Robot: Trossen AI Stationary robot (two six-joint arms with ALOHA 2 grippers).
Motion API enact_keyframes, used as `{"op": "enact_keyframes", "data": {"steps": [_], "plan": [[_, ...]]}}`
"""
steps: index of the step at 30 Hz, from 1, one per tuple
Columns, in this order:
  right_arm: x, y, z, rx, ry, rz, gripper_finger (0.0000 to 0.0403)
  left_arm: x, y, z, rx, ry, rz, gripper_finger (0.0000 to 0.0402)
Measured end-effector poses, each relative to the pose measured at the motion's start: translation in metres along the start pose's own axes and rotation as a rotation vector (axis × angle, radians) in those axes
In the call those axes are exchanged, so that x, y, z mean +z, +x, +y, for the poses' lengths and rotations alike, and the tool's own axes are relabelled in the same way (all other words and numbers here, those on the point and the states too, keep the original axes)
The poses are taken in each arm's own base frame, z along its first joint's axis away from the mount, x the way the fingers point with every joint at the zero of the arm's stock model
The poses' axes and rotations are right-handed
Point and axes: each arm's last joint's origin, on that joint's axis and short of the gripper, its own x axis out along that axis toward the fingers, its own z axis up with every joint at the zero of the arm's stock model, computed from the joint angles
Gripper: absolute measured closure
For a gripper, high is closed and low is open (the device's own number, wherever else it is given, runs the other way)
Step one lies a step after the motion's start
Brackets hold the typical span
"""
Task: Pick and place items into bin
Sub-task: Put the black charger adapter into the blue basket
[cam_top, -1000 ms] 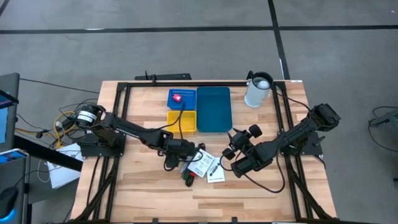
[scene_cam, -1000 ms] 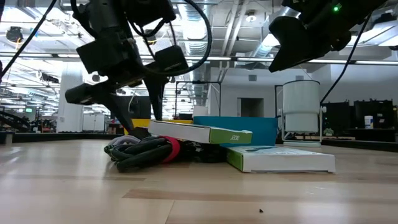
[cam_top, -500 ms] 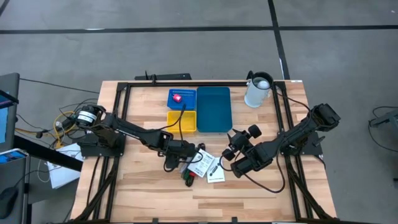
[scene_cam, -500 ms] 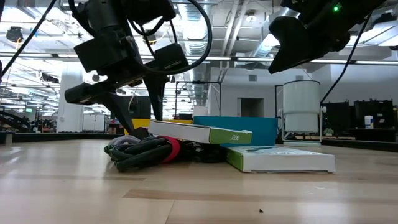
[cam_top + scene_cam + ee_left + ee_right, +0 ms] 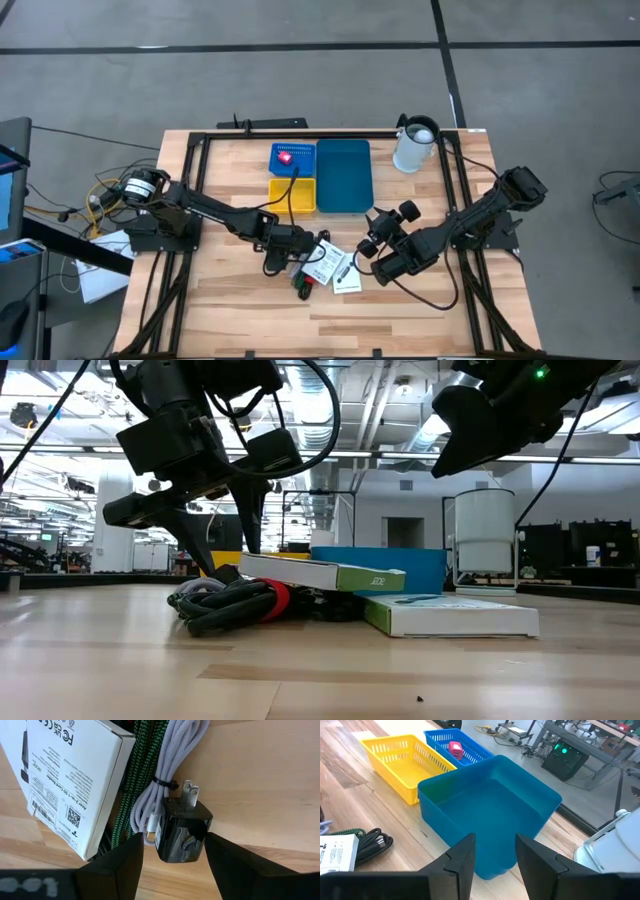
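Now black charger plug between left pincer fingers, spread apart, nothing clamped; right pincer parted, empty.

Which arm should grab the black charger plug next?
Left. The left gripper is open and hangs straddling the black charger plug beside the white box. The right gripper faces the blue bin.

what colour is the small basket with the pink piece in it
Blue: the small mesh basket holding the pink piece; the right wrist view shows it best.

Grey floor; ceiling lights overhead.
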Motion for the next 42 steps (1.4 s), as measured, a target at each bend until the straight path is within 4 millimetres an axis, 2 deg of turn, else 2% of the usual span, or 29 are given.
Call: {"op": "enact_keyframes", "data": {"steps": [17, 23, 42], "plan": [[0.000, 0.000, 0.000, 0.002, 0.005, -0.002, 0.0270, 0.001, 0.001, 0.000, -0.003, 0.018, -0.017, 0.0200], [0.000, 0.000, 0.001, 0.004, 0.008, -0.004, 0.0270, 0.002, 0.015, -0.004, -0.055, 0.008, -0.027, 0.0200], [0.001, 0.000, 0.002, 0.009, 0.017, -0.006, 0.0269, 0.000, 0.014, -0.003, -0.043, -0.029, -0.034, 0.0200]]}}
